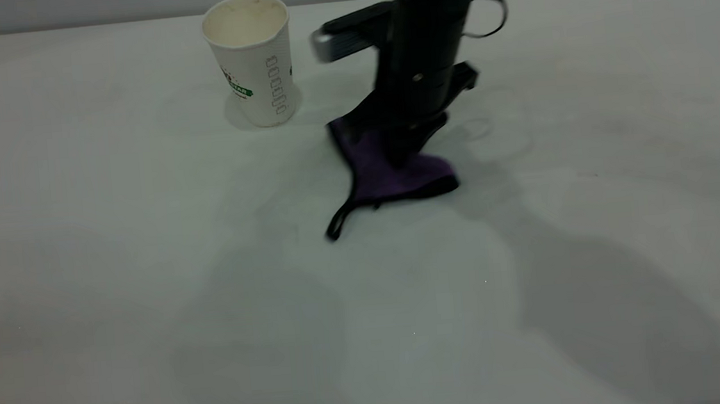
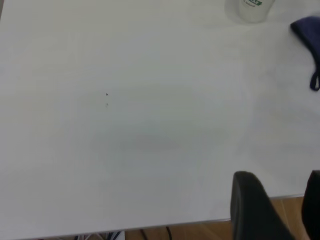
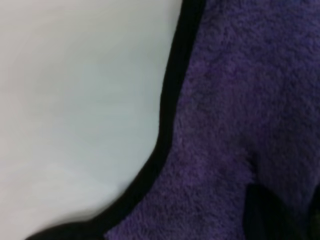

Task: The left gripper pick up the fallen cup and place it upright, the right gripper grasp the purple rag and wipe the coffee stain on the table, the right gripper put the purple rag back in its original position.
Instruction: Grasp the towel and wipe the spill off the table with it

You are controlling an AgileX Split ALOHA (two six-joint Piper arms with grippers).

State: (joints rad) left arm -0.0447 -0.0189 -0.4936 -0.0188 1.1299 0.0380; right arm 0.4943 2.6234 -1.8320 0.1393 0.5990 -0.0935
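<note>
The white paper cup (image 1: 252, 63) stands upright, mouth up, at the far side of the table (image 1: 147, 276); its base also shows in the left wrist view (image 2: 250, 10). Just right of it lies the purple rag (image 1: 390, 177), bunched, its black loop trailing toward the front. My right gripper (image 1: 400, 157) comes straight down onto the rag, fingers closed into the cloth. In the right wrist view the rag (image 3: 240, 100) fills most of the picture around one dark fingertip (image 3: 265, 215). The coffee stain is hidden or out of view. My left gripper (image 2: 285, 200) hangs open by the table's edge, holding nothing.
A tiny dark speck (image 2: 106, 94) marks the bare white tabletop (image 2: 150, 125) to the left of the cup. Wooden floor (image 2: 200, 231) shows past the table's edge. The right arm's camera bracket (image 1: 347, 36) juts toward the cup.
</note>
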